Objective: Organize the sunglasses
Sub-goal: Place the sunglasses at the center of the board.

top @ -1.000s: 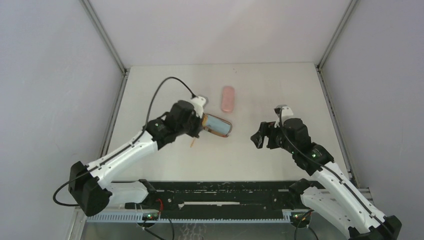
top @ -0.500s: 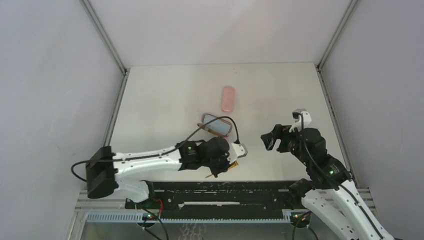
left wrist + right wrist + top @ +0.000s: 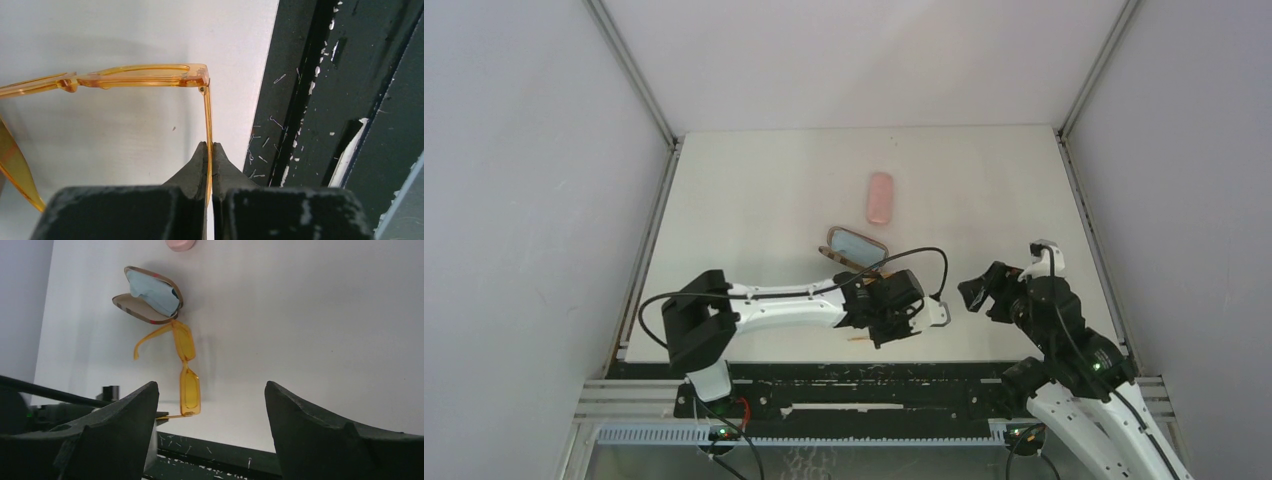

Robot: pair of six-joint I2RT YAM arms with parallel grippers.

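Right now my left claw (image 3: pixel 210 150) pinches one arm of the orange sunglasses (image 3: pixel 145 76) at the near edge of the tabletop (image 3: pixel 125 30), 6 o'clock of the open case (image 3: pixel 137 311); my right claw (image 3: pixel 211 390) stands spread.

left wrist: orange sunglasses (image 3: pixel 145 80) cut off at left edge | right wrist: pink case (image 3: pixel 180 244) cut off at top edge
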